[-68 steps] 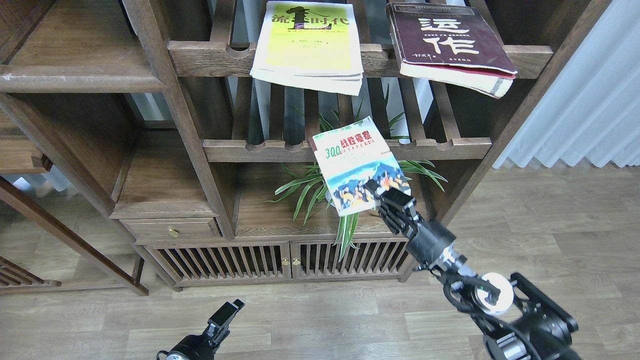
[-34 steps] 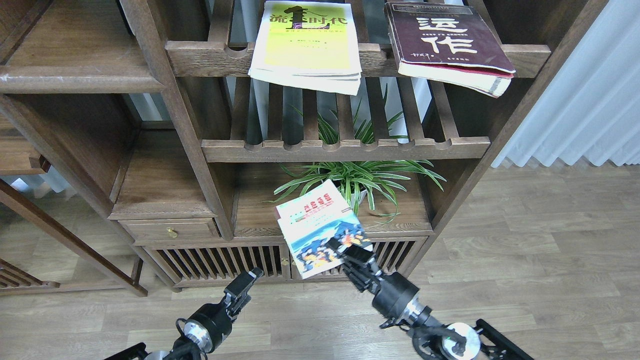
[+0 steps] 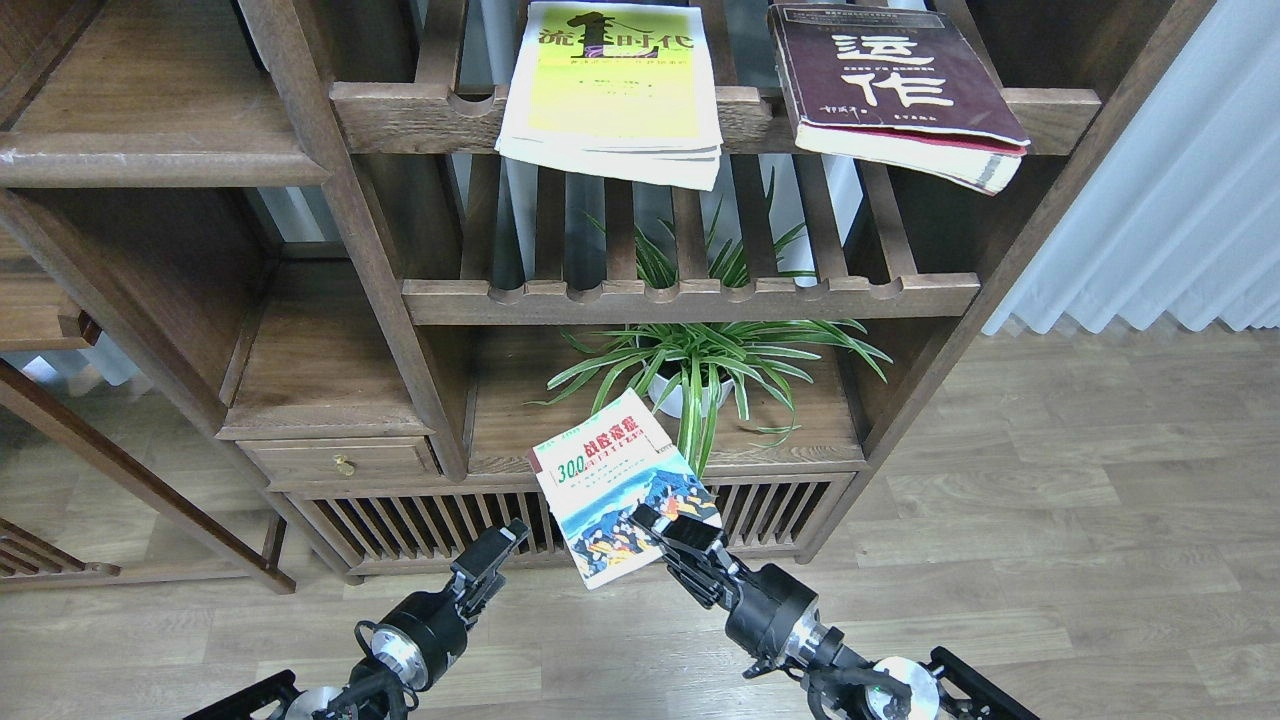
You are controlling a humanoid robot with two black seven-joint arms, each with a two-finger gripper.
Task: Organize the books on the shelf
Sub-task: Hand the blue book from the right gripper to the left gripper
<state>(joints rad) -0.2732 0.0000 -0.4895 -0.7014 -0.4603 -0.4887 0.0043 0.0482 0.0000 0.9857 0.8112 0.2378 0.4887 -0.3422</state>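
Note:
My right gripper (image 3: 672, 531) is shut on the lower right corner of the small "300" book (image 3: 615, 483), holding it tilted in front of the low cabinet doors. My left gripper (image 3: 492, 556) points up at the lower left, a short way left of that book and apart from it; its fingers cannot be told apart. The yellow-green book (image 3: 612, 92) and the thick maroon book (image 3: 893, 88) lie flat on the top slatted rack, both overhanging its front rail. The solid plank shelf (image 3: 150, 160) with pale scuffs on its edge is at the upper left and holds nothing.
A potted spider plant (image 3: 700, 370) stands in the compartment under the lower slatted rack (image 3: 690, 298). Below it are slatted cabinet doors (image 3: 440, 525) and a small drawer (image 3: 345, 462). Pale curtains (image 3: 1170, 230) hang at the right over the wooden floor.
My right gripper has carried the "300" book down from the lower rack and then slightly left, in front of the cabinet. My left gripper has risen a little toward it.

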